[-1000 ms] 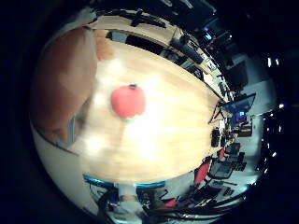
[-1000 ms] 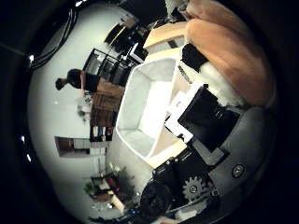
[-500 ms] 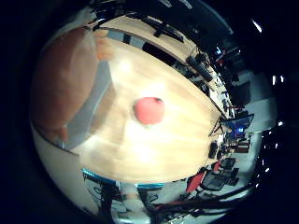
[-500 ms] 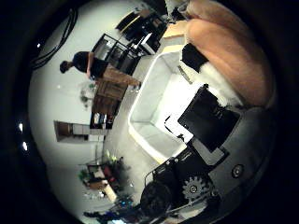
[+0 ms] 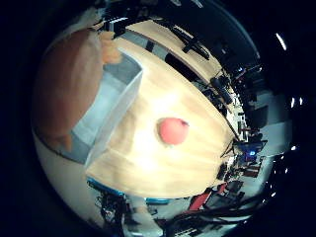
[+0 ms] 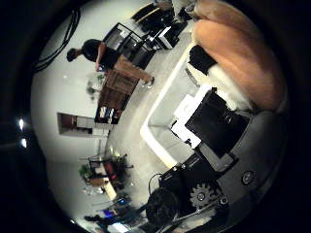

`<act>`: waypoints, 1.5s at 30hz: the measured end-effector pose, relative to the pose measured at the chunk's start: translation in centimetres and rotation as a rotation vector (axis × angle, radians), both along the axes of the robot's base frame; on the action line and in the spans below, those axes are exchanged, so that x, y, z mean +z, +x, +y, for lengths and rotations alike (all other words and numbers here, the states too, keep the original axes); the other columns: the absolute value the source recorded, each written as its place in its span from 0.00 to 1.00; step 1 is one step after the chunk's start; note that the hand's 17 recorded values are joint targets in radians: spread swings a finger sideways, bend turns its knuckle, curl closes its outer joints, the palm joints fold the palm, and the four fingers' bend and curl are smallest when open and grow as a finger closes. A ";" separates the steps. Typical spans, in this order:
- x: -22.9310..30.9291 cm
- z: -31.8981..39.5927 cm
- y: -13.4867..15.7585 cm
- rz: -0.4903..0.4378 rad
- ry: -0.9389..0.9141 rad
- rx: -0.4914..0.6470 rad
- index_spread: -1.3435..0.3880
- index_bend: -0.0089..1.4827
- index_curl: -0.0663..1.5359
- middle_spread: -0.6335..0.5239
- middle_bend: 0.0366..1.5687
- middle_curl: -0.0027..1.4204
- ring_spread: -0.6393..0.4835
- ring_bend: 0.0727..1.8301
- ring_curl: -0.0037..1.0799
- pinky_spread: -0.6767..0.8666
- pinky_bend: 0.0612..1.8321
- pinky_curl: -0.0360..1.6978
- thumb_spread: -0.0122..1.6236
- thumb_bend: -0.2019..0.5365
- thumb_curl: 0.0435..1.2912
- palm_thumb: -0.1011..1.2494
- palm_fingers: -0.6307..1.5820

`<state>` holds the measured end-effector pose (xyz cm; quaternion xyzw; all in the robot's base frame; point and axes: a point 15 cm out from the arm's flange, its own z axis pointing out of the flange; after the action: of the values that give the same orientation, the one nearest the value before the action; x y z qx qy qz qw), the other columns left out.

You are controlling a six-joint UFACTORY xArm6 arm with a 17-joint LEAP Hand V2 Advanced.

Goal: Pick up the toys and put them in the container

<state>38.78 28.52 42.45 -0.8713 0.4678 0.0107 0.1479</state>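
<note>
My hand [image 6: 222, 131] is curled round an orange-brown plush toy [image 5: 67, 84], which fills much of the little finger side palm view and also shows in the thumb side palm view [image 6: 238, 53] behind the fingers [image 6: 209, 116]. The container [image 5: 114, 111], grey-walled with a pale rim, lies right beside the held toy on the wooden table [image 5: 168, 170]. Its rim also shows in the thumb side palm view [image 6: 163, 115]. A round red toy [image 5: 174, 130] lies on the table away from the container.
Beyond the table's far edge stand office chairs and desks with monitors [image 5: 242, 148]. In the thumb side palm view a wooden shelf unit [image 6: 121, 89] stands on the room's floor beyond the container.
Both views have shifted, so the hand has moved with the plush toy. The container's grey wall now shows in the little finger side view, and the red toy lies further from the palm.
</note>
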 end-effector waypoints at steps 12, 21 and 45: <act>0.3 3.9 -0.3 0.005 -0.008 0.064 0.41 0.12 0.52 0.14 0.46 0.47 0.25 0.64 0.46 0.08 0.56 0.32 0.65 0.26 0.30 0.91 0.80; 0.3 5.3 -0.2 0.012 -0.022 0.091 0.41 0.12 0.52 0.15 0.46 0.47 0.25 0.64 0.46 0.08 0.56 0.32 0.65 0.26 0.30 0.91 0.80; -3.7 4.4 -1.2 0.168 -0.207 0.155 0.48 0.12 0.38 0.43 0.22 0.34 0.56 0.32 0.27 0.56 0.39 0.25 0.53 0.21 0.17 0.13 0.27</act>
<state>37.59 32.91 38.72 -0.9114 0.4084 0.0467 0.0163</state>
